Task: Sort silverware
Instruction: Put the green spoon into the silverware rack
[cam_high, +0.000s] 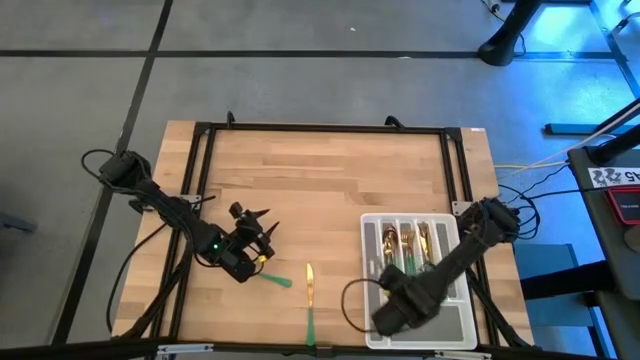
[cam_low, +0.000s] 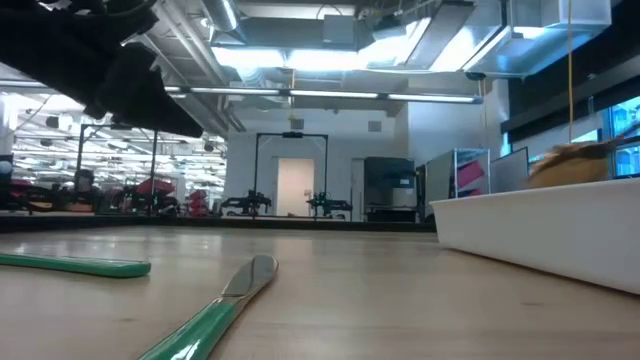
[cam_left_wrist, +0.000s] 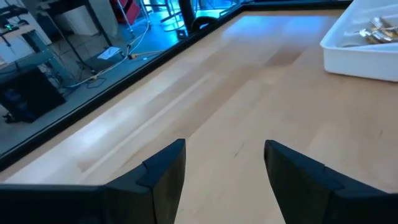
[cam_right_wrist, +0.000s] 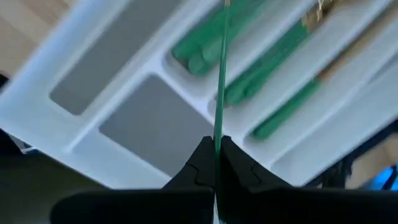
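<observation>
- Wooden table (cam_high: 330, 190) under me, framed in black rails, with a grey shop floor around it and a bright hall beyond in the low view.
- My right gripper (cam_right_wrist: 216, 155) hangs over the pale divided tray (cam_high: 375, 225) at the table's right, fingers pressed together on the thin green handle of one piece of silverware (cam_right_wrist: 219, 81), which I see edge-on.
- My left gripper (cam_left_wrist: 224, 171) is held well above the table's left part with its fingers spread and nothing between them; only bare wood shows in the gap.
- Several pieces already lie in the tray's long slots (cam_high: 408, 245), gold heads toward the far end, green handles toward me.
- Two pieces are left loose on the wood: a knife (cam_high: 310, 300) near the front edge, and a second green handle (cam_high: 277, 279) just beside my left gripper.
- To do the drop well, I judge I should line the held handle along the slot of its own kind, lower it close to the floor of that slot, then let go so it lies flat rather than across a divider.
- I cannot tell whether my held piece is a fork, spoon or knife, since its head is blurred.
- My right arm covers part of the tray from above, so I cannot count what lies in each slot.
</observation>
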